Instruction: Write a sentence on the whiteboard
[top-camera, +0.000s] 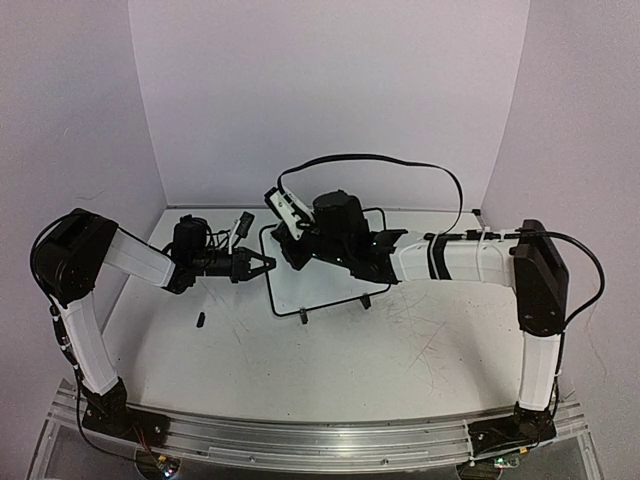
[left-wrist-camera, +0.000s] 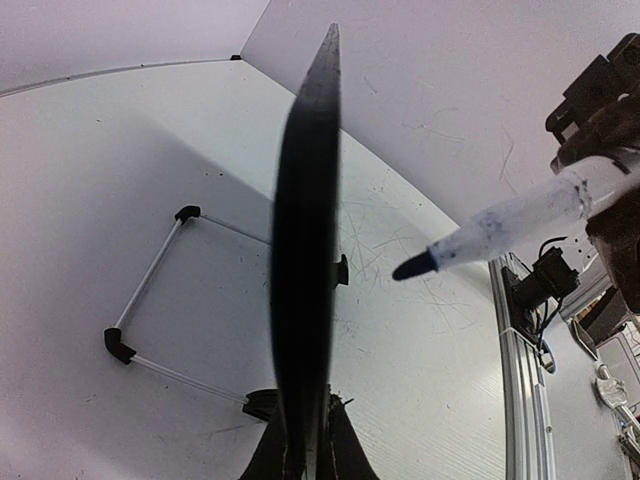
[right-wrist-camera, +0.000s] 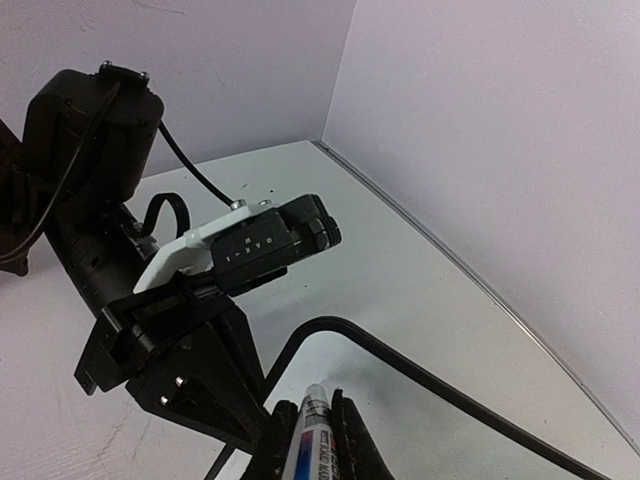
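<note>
The whiteboard (top-camera: 328, 287) stood near the middle of the table (top-camera: 420, 350). Its long axis ran left to right and its white face was turned toward the arms' bases; how far it leaned could not be told. The left pincer (top-camera: 260, 265) was clamped on its left edge, a finger on each face, so the board appeared edge-on from that wrist. The right pincer (right-wrist-camera: 312, 425) was closed on a marker (left-wrist-camera: 500, 222), whose blue tip pointed at the board, close beside it but apart.
</note>
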